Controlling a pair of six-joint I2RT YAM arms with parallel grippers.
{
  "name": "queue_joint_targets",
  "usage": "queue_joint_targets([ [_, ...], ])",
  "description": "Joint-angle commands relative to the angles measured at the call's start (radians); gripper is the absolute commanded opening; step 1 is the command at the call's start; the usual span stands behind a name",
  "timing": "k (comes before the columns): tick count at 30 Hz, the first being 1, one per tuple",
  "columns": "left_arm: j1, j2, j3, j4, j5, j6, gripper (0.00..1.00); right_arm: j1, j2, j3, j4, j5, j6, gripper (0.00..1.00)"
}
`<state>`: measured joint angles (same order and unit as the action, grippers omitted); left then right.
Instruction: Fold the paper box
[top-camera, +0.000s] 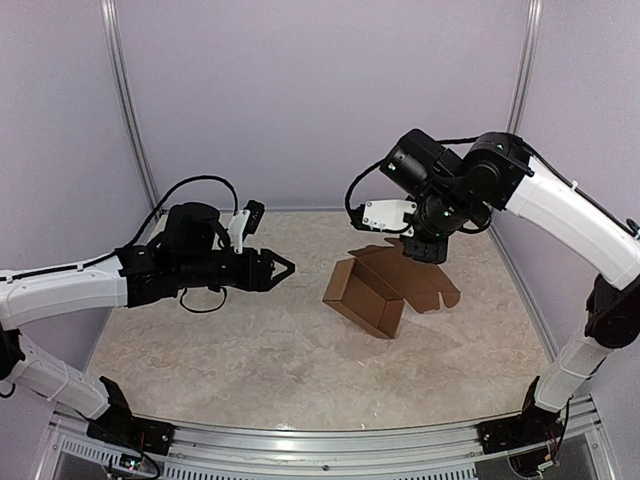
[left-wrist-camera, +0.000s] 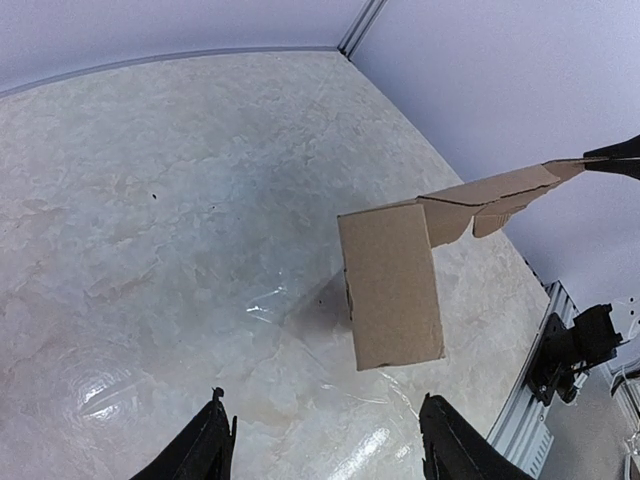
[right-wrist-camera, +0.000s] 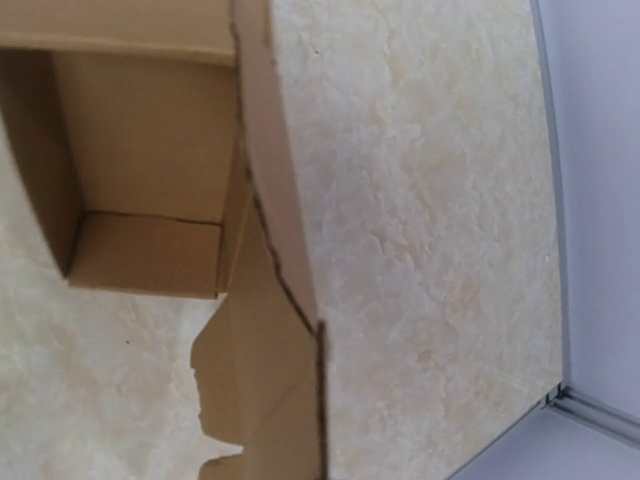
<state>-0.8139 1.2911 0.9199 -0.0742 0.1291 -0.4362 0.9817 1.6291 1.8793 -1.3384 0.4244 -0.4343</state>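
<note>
Left pincer (top-camera: 283, 267): jaws apart, nothing in it, hovering over the desk (top-camera: 230, 350) to the left of the box (top-camera: 365, 295), well apart from it. Other side: right pincer (top-camera: 428, 250) is closed on the far end of the flap (top-camera: 420, 278) and holds it up off the desk. The left wrist view shows dark fingertips pinching the flap tip.

Box sits right of desk centre, tipped up by the held flap, one long brown wall facing left. The right wrist view looks down into the open box and along the flap edge.

Desk is a glossy beige marble-pattern sheet, with glare patches near the left pincer. Room has plain pale lilac walls (top-camera: 320, 100) on three sides and metal posts (top-camera: 125, 100) in the back corners. An aluminium rail (top-camera: 320, 440) runs along the near edge.
</note>
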Motion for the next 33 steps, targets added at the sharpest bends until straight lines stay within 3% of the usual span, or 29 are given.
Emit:
queue_joint_targets([
  [1,0.006,-0.010,-0.022,0.016,0.012,0.008,0.62,0.013,0.030,-0.006,-0.226,-0.015,-0.046,0.00],
  [14,0.006,-0.026,-0.052,0.021,0.008,-0.006,0.62,0.014,0.215,0.095,-0.165,-0.040,-0.097,0.00],
  [27,0.007,-0.041,-0.070,0.018,-0.011,-0.007,0.62,0.067,0.250,0.149,-0.121,0.002,-0.118,0.28],
  [33,0.007,-0.017,-0.056,0.019,-0.004,0.000,0.63,0.068,0.108,0.046,0.045,0.001,-0.079,0.37],
])
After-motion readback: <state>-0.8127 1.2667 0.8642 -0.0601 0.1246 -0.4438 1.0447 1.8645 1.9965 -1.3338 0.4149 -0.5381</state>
